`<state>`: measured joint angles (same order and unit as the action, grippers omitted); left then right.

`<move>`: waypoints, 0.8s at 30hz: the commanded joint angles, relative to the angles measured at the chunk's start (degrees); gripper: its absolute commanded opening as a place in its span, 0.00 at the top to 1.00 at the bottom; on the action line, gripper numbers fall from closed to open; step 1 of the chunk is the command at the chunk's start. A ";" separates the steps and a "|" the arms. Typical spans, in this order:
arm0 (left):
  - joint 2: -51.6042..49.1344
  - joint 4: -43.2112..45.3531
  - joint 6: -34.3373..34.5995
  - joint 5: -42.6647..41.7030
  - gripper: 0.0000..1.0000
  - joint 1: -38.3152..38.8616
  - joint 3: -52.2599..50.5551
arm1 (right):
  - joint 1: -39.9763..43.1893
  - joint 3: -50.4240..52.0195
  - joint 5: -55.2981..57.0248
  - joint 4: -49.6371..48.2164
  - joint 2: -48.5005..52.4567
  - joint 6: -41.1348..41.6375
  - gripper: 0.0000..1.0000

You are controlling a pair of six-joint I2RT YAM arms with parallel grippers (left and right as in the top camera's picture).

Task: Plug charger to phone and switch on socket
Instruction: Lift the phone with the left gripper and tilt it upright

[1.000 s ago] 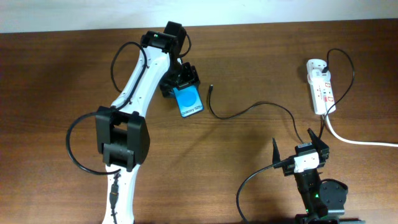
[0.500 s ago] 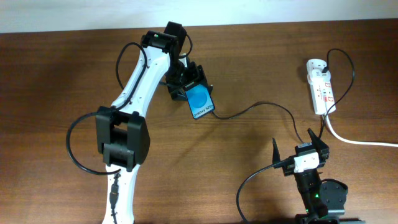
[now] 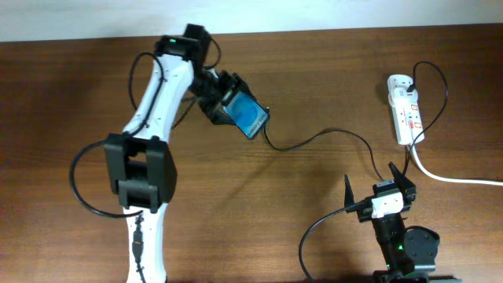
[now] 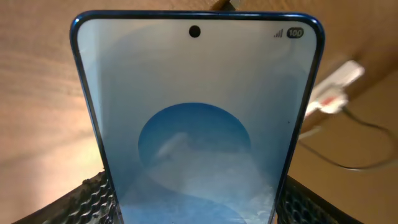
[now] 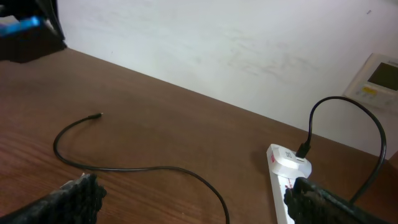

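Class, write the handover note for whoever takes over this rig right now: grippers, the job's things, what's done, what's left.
Left gripper: shut on the phone, held tilted above the table, screen lit.
Right gripper: open, empty, near the front edge.
Charger: lies on the table, plug tip free near the phone; far end runs to the socket at the right.
Done: phone picked up.
Left: seat the plug tip in the phone, then switch on the socket; switch state unreadable.

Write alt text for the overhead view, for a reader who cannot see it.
The left arm's jaws hold the phone tilted over the table, one end near the charger tip. The charger leads to the socket; the right gripper rests open.
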<state>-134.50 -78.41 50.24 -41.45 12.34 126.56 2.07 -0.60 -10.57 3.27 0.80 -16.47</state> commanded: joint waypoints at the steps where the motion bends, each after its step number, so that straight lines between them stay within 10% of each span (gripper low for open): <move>1: 0.33 -1.49 6.43 -9.73 1.00 -2.75 1.55 | 0.22 0.28 -0.33 0.37 -0.44 0.83 0.02; 24: 0.33 -3.37 9.53 -20.50 1.00 -5.01 1.55 | 0.22 0.28 -0.33 0.37 -0.44 0.83 0.02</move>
<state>-134.50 -81.62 59.07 -58.81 7.57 126.56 2.07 -0.62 -10.57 3.27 0.80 -16.45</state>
